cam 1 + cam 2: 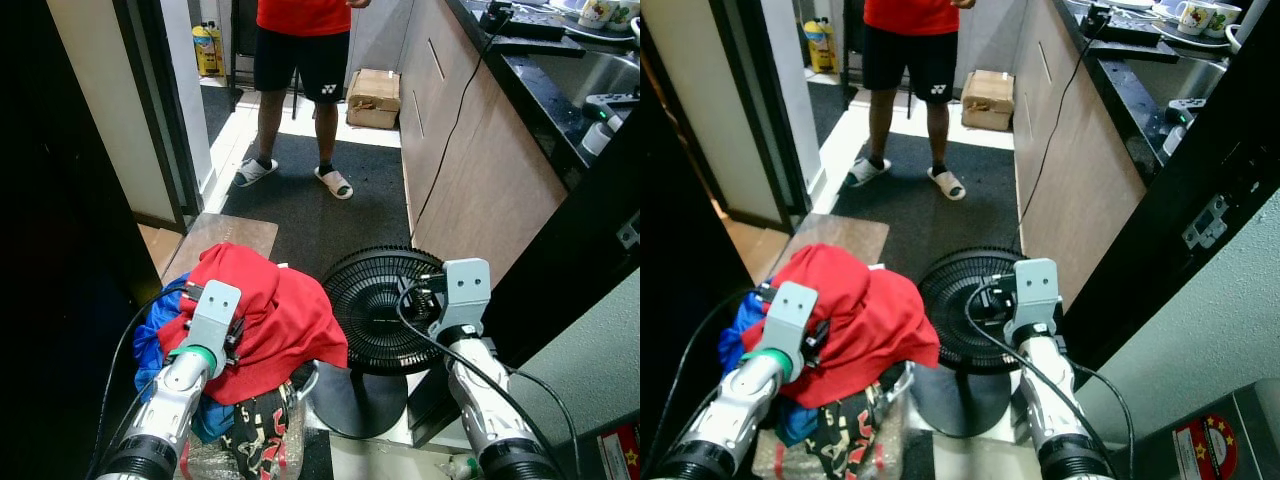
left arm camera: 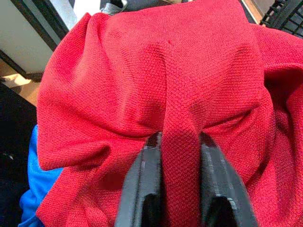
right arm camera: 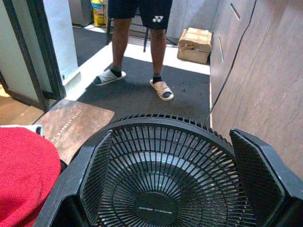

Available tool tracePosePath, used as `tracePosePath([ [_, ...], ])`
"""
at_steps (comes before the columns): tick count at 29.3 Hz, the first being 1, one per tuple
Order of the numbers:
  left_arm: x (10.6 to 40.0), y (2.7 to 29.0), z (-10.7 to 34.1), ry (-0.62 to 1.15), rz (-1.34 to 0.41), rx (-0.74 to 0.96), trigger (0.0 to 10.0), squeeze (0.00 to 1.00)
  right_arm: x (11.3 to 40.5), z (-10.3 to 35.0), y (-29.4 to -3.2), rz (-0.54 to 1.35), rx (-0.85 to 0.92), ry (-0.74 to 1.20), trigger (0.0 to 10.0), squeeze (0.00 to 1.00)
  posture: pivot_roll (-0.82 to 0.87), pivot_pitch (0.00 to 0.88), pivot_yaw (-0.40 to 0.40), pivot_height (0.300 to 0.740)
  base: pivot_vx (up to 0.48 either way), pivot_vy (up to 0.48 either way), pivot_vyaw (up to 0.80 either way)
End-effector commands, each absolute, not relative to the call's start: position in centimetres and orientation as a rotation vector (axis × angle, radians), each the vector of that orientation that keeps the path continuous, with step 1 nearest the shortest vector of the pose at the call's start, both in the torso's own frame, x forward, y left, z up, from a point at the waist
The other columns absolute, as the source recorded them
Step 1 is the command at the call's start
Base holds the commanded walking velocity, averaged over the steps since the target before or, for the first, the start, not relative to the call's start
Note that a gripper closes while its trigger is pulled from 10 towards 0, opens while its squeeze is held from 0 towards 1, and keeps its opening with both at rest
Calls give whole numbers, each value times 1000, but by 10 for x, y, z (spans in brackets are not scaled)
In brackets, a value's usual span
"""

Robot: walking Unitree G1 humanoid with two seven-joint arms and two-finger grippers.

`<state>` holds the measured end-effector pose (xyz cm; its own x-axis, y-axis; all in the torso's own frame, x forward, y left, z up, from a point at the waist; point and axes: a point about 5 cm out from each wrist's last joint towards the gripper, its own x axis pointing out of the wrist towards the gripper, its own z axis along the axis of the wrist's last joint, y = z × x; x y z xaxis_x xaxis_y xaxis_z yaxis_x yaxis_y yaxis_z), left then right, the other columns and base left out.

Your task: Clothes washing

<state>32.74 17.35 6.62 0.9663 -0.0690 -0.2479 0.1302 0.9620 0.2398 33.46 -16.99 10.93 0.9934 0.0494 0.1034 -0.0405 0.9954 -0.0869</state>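
Left hand (image 2: 180, 179) was clenched on a fold of the red garment (image 1: 270, 310), which sat atop the laundry pile w/ blue cloth (image 1: 150, 345) beneath, directly under and ahead of that hand. Pinched ridge ran straight away from the fingers (image 2: 139, 189), along the hand's own axis. Left arm clearly nearer. Right hand (image 3: 165, 208) hung released over the black fan (image 1: 385, 310), apart from the clothes. A person (image 1: 300, 60) stood further ahead.

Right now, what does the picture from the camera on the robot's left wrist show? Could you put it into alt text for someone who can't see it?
The left gripper pinches a fold of a red garment between its two black fingers. The crumpled red cloth covers most of the picture, with a bit of blue fabric beside it.
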Motion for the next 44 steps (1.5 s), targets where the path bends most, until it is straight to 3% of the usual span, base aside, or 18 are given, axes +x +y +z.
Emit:
tracePosePath([
  [1,323,176,62,246,-93,253,0,0,334,108,-174,28,-79,-103,10000,0,23,86,-10,740,0,0,0],
  [6,325,176,81,145,-95,244,0,0,334,112,-175,23,-76,-120,10000,0,21,89,-10,740,0,0,0],
  [11,329,170,134,-67,-102,194,0,0,334,121,-175,22,-71,-154,10000,0,22,88,-12,740,0,0,0],
  [12,330,163,183,-224,-104,141,8314,0,335,131,-173,29,-70,-195,10000,0,34,88,-20,740,0,0,0],
  [13,330,161,202,-280,-102,116,10000,0,336,136,-172,33,-70,-213,10000,0,39,87,-23,740,0,0,0],
  [18,330,160,214,-314,-101,100,10000,0,337,139,-171,37,-70,-224,10000,0,39,87,-23,740,0,0,0],
  [21,327,152,287,-536,-125,56,10000,0,341,165,-165,59,-73,-314,10000,0,44,79,-28,740,0,0,0],
  [25,313,142,338,-699,-168,10,10000,0,343,181,-166,56,-65,-363,10000,0,47,76,-34,740,0,0,0],
  [31,305,138,364,-783,-177,15,10000,0,344,187,-166,55,-61,-378,10000,0,51,74,-40,740,0,0,0],
  [33,301,141,404,-907,-164,1,10000,0,344,195,-162,68,-56,-401,10000,0,54,71,-42,740,0,0,0],
  [35,300,136,412,-916,-214,43,10000,0,342,201,-159,77,-65,-427,10000,0,50,71,-31,740,0,0,0],
  [44,291,124,327,-599,-300,59,10000,0,321,213,-162,61,-78,-478,10000,0,43,81,-20,740,0,0,0],
])
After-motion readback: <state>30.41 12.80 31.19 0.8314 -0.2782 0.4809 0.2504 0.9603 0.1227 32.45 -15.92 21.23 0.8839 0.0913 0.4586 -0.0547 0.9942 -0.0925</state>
